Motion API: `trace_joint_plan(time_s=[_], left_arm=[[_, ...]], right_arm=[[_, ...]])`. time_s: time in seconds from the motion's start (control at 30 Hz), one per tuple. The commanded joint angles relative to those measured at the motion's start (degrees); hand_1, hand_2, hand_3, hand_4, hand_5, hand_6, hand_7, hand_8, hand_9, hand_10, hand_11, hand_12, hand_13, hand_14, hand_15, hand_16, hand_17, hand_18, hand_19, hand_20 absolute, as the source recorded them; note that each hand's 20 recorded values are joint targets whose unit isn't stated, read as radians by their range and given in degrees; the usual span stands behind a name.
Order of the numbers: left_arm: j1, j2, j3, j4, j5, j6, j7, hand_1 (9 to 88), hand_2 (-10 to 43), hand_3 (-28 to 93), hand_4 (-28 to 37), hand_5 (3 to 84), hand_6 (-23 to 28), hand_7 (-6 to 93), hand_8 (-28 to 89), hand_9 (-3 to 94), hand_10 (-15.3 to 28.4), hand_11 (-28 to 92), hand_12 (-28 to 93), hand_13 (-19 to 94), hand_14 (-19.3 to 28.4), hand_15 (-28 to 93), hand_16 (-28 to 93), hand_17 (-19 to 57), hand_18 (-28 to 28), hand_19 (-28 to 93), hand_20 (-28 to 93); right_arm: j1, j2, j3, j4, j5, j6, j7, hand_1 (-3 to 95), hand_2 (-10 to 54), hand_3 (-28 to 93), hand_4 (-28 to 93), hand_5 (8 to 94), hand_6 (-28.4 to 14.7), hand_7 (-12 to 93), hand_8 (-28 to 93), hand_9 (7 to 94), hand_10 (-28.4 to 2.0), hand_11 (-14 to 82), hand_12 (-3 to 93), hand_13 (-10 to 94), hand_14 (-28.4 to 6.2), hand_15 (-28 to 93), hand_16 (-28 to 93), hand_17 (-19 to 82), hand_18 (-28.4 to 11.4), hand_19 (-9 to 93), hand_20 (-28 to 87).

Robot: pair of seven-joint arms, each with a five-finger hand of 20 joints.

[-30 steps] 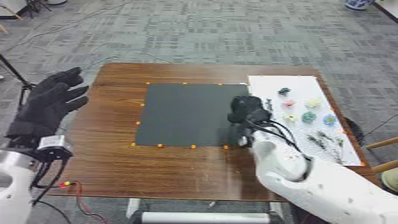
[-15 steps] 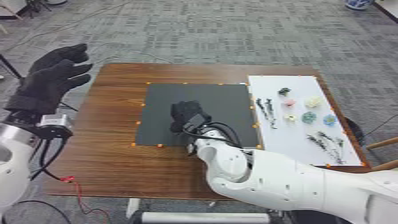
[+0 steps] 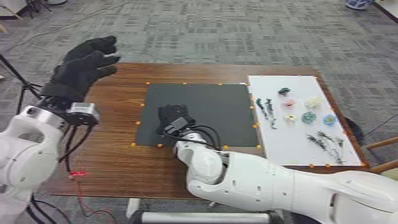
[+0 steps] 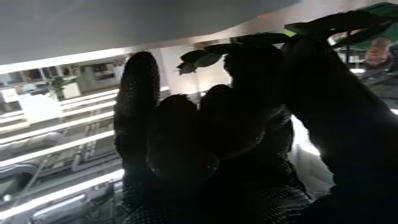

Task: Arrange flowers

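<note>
Charcoal in colour, the square sheet (image 3: pixel 209 97) at the middle of the brown wooden table (image 3: pixel 133 170) looks meant for the arrangement, and the job, as I judge it, is at its very start; the robot's right hand (image 3: pixel 172 116) is over the left part of that sheet, and the wrist view shows its thumb and fingers pinching a leafy green sprig (image 4: pixel 209 57), its leaves poking out on both sides of the grip; whether any of it touches the sheet I cannot tell. Left to do, by my reading, is nearly everything; on the white sheet (image 3: pixel 289 155) at the right lie a dark green piece (image 3: pixel 284 91), a pink flower (image 3: pixel 289 103), a cream flower (image 3: pixel 313 102), a pale yellow flower (image 3: pixel 290 118), a teal flower (image 3: pixel 308 118) and a blue flower (image 3: pixel 330 120), all apart from one another; slim dark stems (image 3: pixel 265 111) lie beside them, and wispy sprigs (image 3: pixel 326 144) lie nearer the robot. Setting down the greenery would probably come first, blooms after; the left hand (image 3: pixel 82 72) is raised by the table's left side, fingers loosely spread, holding nothing.
</note>
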Motion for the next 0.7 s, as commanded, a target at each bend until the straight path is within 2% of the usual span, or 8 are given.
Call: trace_joint_plan(time_s=[0.03, 0.13, 0.27, 0.4, 0.7], left_arm=[[-1.29, -1.03, 0.17, -0.14, 0.35, -1.93, -0.65, 28.0, -8.5, 68, -28.1, 23.0, 2.1, 30.9, -14, 15.6, 10.4, 32, 13, 10, 13.3, 48, -8, -9.1, 19.4, 41, 12], [-3.05, -1.12, 1.94, 0.6, 0.29, -2.66, -0.91, 28.1, -8.5, 68, -28.2, 23.1, 2.1, 30.8, -14, 15.7, 10.4, 32, 13, 10, 13.3, 48, -8, -9.1, 19.4, 41, 12], [-3.38, -1.26, 2.34, 0.65, 0.32, -2.91, -0.86, 28.1, -8.5, 68, -28.2, 23.1, 2.1, 30.7, -14, 15.7, 10.4, 32, 13, 10, 13.3, 48, -8, -9.1, 19.4, 41, 12], [-3.45, -1.39, 2.39, 0.78, 0.28, -3.16, -1.06, 28.1, -8.5, 68, -28.2, 23.1, 2.1, 30.7, -14, 15.7, 10.4, 32, 13, 10, 13.3, 48, -8, -9.1, 19.4, 41, 12], [-5.62, -1.84, 4.24, 1.8, 0.2, -4.03, -1.35, 28.1, -8.6, 68, -28.2, 23.2, 2.1, 30.7, -14, 15.7, 10.3, 32, 13, 10, 13.2, 48, -8, -9.1, 19.4, 40, 12]], right_arm=[[-2.62, -2.16, 1.13, 1.8, -2.31, -2.2, 0.39, 40.4, -9.5, 85, -24, 77.2, 0.4, 59, 27, 82.1, -10.2, 65.2, 54.8, 75, -11.2, 83, 44, 34, -17.8, 75, 33], [-2.75, -2.9, 0.88, 3.27, -2.0, -2.57, 0.74, 40.4, -9.5, 85, -24, 77.4, 0.4, 58, 27, 82.2, -10.0, 65.0, 54.9, 76, -11.2, 83, 44, 34, -17.8, 75, 33], [-2.29, -3.15, -0.59, 3.8, -1.97, -1.63, 0.52, 40.5, -9.5, 85, -24, 77.2, 0.5, 58, 27, 82.0, -10.1, 64.7, 55.3, 75, -11.1, 83, 44, 34, -17.6, 75, 33], [-3.6, -3.69, -0.12, 4.32, -3.09, -3.28, -0.19, 40.7, -9.5, 84, -25, 77.2, 0.9, 58, 27, 82.1, -9.9, 64.6, 55.3, 75, -11.0, 83, 44, 34, -17.5, 75, 33], [-5.97, -4.86, 0.9, 7.52, -3.73, -5.4, -0.53, 40.9, -9.5, 85, -27, 77.0, 1.4, 58, 26, 82.0, -9.5, 64.4, 55.2, 76, -10.6, 82, 44, 34, -17.4, 75, 33]])
